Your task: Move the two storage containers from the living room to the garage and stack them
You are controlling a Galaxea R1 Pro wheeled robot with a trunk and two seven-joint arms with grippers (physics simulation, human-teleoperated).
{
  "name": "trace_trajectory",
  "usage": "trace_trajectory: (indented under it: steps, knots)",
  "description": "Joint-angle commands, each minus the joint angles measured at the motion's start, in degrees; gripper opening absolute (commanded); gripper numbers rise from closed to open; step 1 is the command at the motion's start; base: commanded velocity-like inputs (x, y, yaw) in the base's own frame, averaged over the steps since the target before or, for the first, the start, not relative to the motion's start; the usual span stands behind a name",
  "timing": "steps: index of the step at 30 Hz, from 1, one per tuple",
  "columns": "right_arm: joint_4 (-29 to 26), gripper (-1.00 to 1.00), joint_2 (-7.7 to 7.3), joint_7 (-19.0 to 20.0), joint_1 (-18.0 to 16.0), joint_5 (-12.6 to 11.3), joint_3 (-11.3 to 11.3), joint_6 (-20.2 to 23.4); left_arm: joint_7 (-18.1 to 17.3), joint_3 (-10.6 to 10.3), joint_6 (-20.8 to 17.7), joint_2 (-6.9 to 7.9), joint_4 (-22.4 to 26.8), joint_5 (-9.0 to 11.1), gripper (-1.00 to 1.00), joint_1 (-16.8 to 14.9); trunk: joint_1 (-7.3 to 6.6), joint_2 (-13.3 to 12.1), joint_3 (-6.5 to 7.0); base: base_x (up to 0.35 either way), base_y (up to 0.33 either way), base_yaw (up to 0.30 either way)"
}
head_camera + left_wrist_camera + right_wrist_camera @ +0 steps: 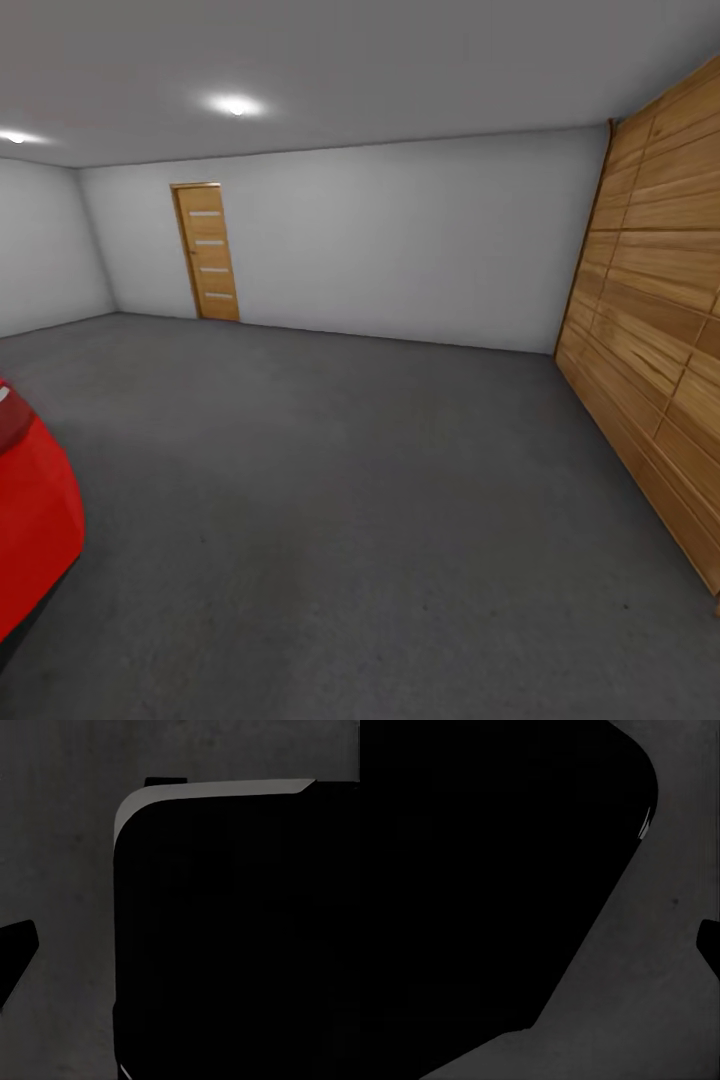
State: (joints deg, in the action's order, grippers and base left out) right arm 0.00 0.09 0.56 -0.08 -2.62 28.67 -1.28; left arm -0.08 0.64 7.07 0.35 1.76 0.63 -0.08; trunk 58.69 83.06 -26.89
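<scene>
Garage: grey concrete floor, red car at left, wooden door beyond; gripper states cannot be told

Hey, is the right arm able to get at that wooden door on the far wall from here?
Probably not. The door stands across a wide stretch of grey floor, well away from the robot, so it would likely need to drive closer first. Nothing stands in between.

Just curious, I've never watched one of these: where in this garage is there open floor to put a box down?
The head view shows a wide stretch of grey concrete floor running from the red car at the left to the wood-panelled wall at the right, and back to the white wall with the wooden door. It tightens only beside the car.
</scene>
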Motion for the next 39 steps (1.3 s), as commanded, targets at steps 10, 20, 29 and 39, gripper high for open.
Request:
trace_trajectory:
  steps: [10,20,29,39]
  knots:
    - [0.00,1.00,0.00,0.06,-0.01,-0.23,0.29,-0.21,-0.01,0.07,0.13,0.00,0.00,0.15,1.00,-0.01,0.03,0.02,-0.04,0.320,0.000,0.000]
    - [-0.05,1.00,0.00,-0.15,-0.01,0.04,0.79,-0.27,-0.01,0.10,0.13,0.00,0.00,0.16,1.00,-0.01,0.03,0.02,-0.04,0.320,0.000,0.000]
    - [-0.04,1.00,0.00,-0.20,-0.01,0.07,0.86,-0.30,-0.01,0.09,0.13,0.04,0.00,0.16,1.00,-0.01,0.03,0.02,-0.04,0.320,0.000,0.000]
    - [-0.05,1.00,0.00,-0.21,-0.01,0.07,0.86,-0.30,-0.01,0.09,0.13,0.08,0.00,0.23,1.00,-0.01,0.03,0.02,-0.04,0.320,0.000,0.000]
